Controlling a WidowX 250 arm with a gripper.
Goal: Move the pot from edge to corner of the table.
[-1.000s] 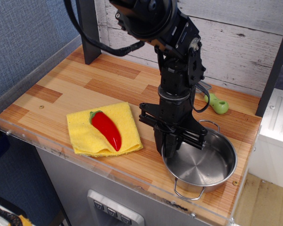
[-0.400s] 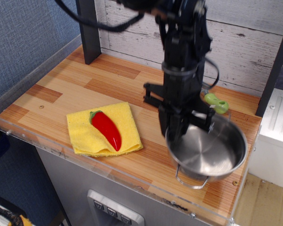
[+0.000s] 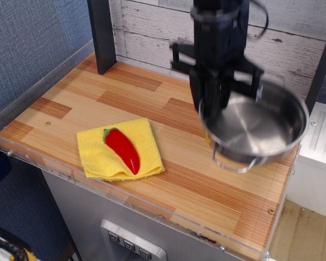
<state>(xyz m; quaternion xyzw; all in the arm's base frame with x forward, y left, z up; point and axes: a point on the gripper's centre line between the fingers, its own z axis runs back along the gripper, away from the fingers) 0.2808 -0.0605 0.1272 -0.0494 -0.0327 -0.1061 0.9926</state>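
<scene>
Black robot gripper point(image 3: 209, 111) clamped on left rim of shiny round stainless-steel pot point(image 3: 256, 128); fingers blurred, grip likely pinch. Pot airborne over right side of striped wooden table point(image 3: 70, 103), lifted clear for carry toward corner.

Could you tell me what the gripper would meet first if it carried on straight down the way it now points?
Probably the bare wood of the table: the gripper points down, holding the lifted pot by its rim. Depth is uncertain from this blurred view.
</scene>
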